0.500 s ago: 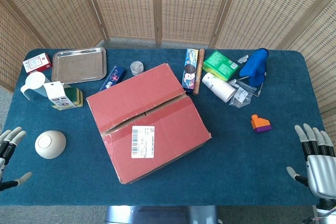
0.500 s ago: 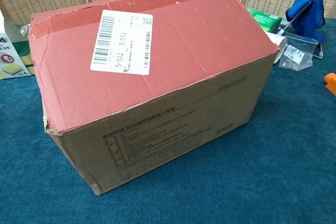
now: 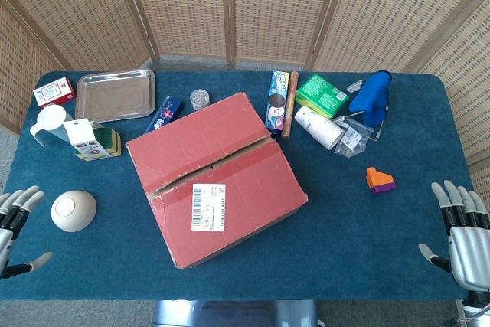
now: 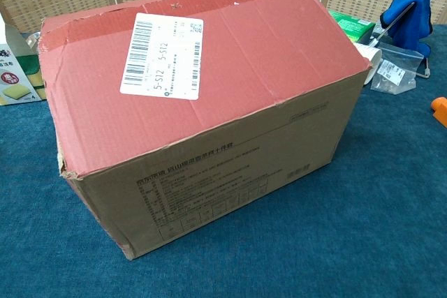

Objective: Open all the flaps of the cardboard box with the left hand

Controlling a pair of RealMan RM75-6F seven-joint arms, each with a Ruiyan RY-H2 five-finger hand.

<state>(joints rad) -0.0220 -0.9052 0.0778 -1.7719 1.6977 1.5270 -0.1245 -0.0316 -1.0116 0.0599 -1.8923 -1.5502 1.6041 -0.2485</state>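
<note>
Left hand [image 3: 15,223] slightly farther inward.

- left hand [image 3: 15,223] sits a bit further into the head view at the bottom-left table edge than 0.5 s ago, shifted slightly right and down; fingers spread, holding nothing, well apart from the cardboard box [image 3: 216,178]
- left hand's thumb tip now lies a touch further right over the blue table [image 3: 344,220] edge
- right hand [image 3: 463,235] at the bottom-right corner has stayed in place in the head view; fingers apart, empty
- chest view: no visible change; neither hand shows there
</note>
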